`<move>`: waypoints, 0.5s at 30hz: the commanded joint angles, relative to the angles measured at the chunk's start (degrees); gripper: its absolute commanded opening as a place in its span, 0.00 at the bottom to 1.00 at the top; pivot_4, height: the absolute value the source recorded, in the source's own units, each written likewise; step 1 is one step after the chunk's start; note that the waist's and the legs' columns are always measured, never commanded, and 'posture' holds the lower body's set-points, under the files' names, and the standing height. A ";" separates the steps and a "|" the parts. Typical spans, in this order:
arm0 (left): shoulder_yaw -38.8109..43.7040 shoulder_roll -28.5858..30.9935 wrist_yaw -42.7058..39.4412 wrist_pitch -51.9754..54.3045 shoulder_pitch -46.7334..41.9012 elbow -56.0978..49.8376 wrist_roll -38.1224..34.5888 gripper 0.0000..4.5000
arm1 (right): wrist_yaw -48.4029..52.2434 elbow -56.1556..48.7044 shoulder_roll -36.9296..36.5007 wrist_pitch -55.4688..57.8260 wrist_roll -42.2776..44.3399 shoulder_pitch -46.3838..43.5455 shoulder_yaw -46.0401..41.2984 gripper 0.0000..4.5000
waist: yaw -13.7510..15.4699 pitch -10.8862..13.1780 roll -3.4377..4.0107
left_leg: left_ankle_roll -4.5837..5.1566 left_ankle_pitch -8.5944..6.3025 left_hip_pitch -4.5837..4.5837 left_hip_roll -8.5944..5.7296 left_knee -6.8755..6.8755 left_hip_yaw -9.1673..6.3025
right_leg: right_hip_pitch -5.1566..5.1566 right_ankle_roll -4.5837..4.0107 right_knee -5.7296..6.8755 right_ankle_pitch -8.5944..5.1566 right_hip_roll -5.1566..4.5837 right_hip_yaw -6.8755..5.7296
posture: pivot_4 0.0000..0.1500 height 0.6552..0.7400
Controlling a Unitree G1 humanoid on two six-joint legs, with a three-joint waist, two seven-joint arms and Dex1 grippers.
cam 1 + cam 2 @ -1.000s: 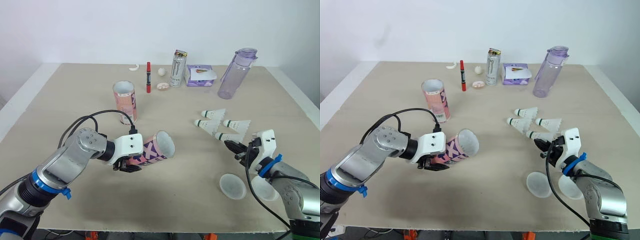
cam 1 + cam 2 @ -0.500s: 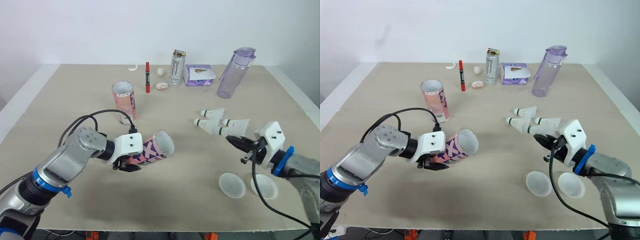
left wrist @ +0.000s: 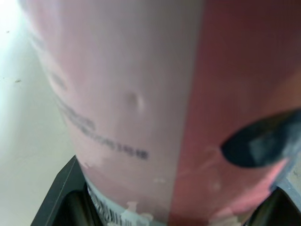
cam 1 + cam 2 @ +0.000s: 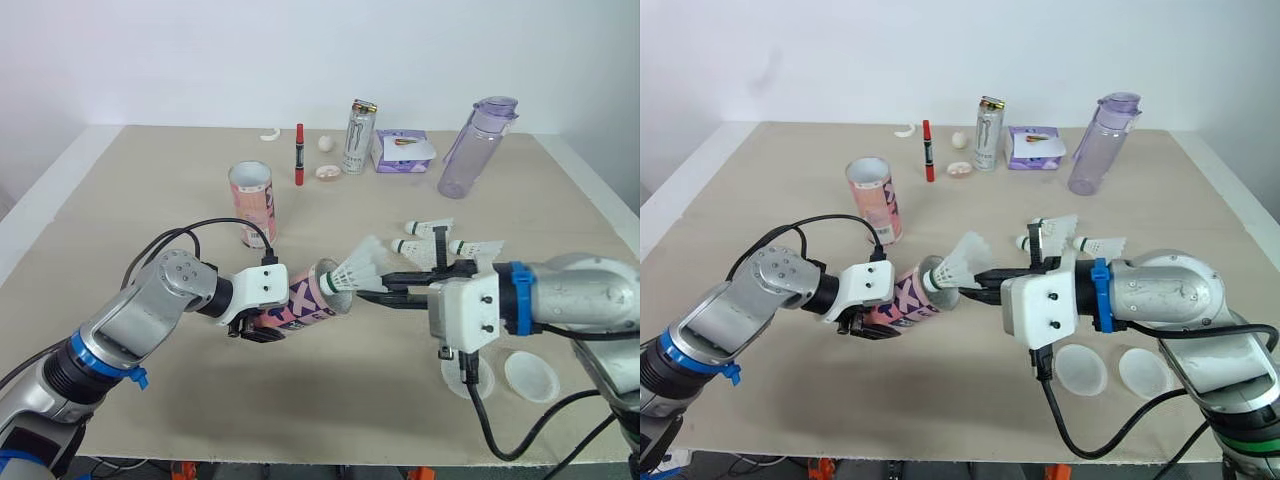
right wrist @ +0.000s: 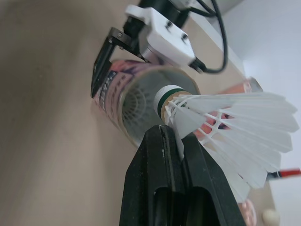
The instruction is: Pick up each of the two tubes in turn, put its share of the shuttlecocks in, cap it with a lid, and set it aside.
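Holds a pink printed tube (image 4: 300, 300) on the bench (image 4: 150, 190) with the left end effector (image 4: 262, 327), clamped tight across the tube's body near the end away from the mouth. Keeps it tilted, mouth end raised, with the open mouth turned toward the robot's right.

Pinches a white shuttlecock (image 4: 354, 270) in the right end effector (image 5: 173, 136), closed together on the outer edge of the feather skirt. Presents the cork, with its green band, right at the held tube's mouth, with the feathers fanning outside and up to the right. Cannot tell whether the cork touches the rim.

Finds the second tube (image 4: 251, 203) standing upright, mouth up, on the bench behind the held one and well apart from both arms. Finds three more shuttlecocks (image 4: 428, 228) lying on their sides, close together, on the bench just beyond the right arm, corks pointing left.

Shows two round translucent lids flat on the near right part of the bench: one lid (image 4: 1082, 368) close under the right wrist, the other lid (image 4: 1143, 370) just beside it.

Along the far edge, well apart from the work: an energy drink can (image 4: 357, 137), a purple water bottle (image 4: 475, 150), a tissue pack (image 4: 404, 151) between them, and a red marker (image 4: 298, 155) standing upright.
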 commanded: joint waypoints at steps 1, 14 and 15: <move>-2.75 0.37 1.00 2.96 1.78 1.28 0.99 0.62 | 1.77 -0.57 0.04 -0.99 -1.19 -2.31 2.03 0.08 | 0.00 0.00 0.00 | 0.00 0.00 0.00 0.00 0.00 0.00 | 0.00 0.00 0.00 0.00 0.00 -0.01 | 1.00 1.00; -3.51 -0.62 1.22 2.83 0.84 1.82 1.23 0.62 | -3.67 1.48 2.27 19.94 19.82 -3.24 -9.09 0.98 | 0.04 0.00 -0.03 | 0.00 0.00 -0.01 -0.01 0.00 -0.03 | 0.06 0.00 0.00 0.00 -0.01 -0.02 | 1.00 1.00; -3.64 -0.72 1.15 2.59 0.62 2.03 1.35 0.62 | -4.07 2.70 1.92 22.35 21.75 -3.68 -10.28 0.98 | 0.06 0.00 -0.05 | 0.00 0.00 -0.02 -0.01 0.01 -0.04 | 0.06 0.00 0.00 0.00 -0.01 -0.02 | 1.00 1.00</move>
